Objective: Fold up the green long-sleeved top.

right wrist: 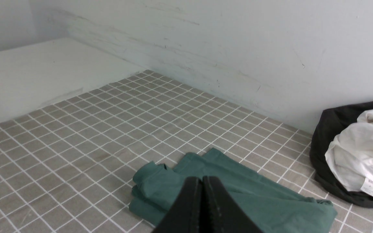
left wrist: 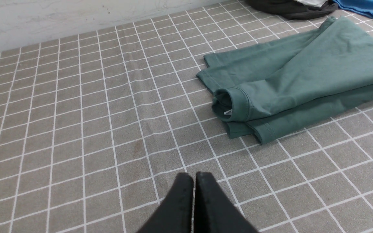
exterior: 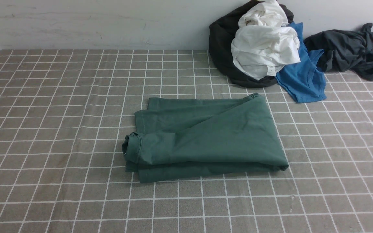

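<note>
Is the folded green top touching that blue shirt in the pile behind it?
Apart. The front view shows a strip of bare checked cloth between the green long-sleeved top and the blue shirt.

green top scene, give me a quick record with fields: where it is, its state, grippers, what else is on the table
item: green top
state: folded into a compact stack, the neckline showing at the robot's left end
place: middle of the checked tablecloth
left gripper: shut, empty, off the top
right gripper: shut, empty
other clothes: white garment on a black one, blue tee, dark grey garment, far right by the wall
</note>
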Robot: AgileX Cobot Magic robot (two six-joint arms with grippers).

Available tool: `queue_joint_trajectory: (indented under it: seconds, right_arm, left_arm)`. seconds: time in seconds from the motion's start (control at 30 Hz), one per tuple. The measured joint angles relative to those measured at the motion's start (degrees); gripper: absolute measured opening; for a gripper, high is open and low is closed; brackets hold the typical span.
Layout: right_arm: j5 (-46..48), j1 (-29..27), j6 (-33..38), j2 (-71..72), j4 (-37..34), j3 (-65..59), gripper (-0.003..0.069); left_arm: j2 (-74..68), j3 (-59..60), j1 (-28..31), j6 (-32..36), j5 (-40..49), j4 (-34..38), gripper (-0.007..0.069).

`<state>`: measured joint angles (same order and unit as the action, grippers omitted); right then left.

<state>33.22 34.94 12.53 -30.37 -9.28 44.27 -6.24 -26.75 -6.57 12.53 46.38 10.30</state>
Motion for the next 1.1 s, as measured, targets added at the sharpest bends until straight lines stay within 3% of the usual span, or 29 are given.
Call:
queue_joint_trajectory:
  seconds: [0.43, 0.63, 0.7, 0.77, 0.87, 0.97, 1.1]
  right_arm:
    - [4.9, 0.0, -0.7, 0.0, 2.5, -0.1, -0.0014]
    - [-7.5, -1.7, -6.7, 3.2, 8.6, -8.6, -0.0014]
    - [-18.8, -8.0, -9.7, 8.0, 9.6, -18.6, -0.0014]
    - [-22.1, -11.1, -10.1, 9.8, 9.7, -22.2, -0.0014]
    - [-29.4, -23.4, -11.8, 16.7, 8.1, -33.8, -0.0014]
    - [-30.3, -31.1, -14.6, 22.0, 7.9, -41.1, -0.0014]
    - [-27.5, -36.2, -19.2, 28.8, 9.7, -45.8, -0.0014]
  left_arm:
    - [0.0, 0.0, 0.0, 0.0, 0.0, 0.0, -0.0007]
    - [0.0, 0.0, 0.0, 0.0, 0.0, 0.1, -0.0007]
    - [0.0, 0.0, 0.0, 0.0, 0.0, 0.2, -0.0007]
    - [0.0, 0.0, 0.0, 0.0, 0.0, 0.2, -0.0007]
    - [0.0, 0.0, 0.0, 0.0, 0.0, 0.2, -0.0007]
    - [0.0, 0.1, 0.0, 0.0, 0.0, 0.2, -0.0007]
    - [0.0, 0.2, 0.0, 0.0, 0.0, 0.2, -0.0007]
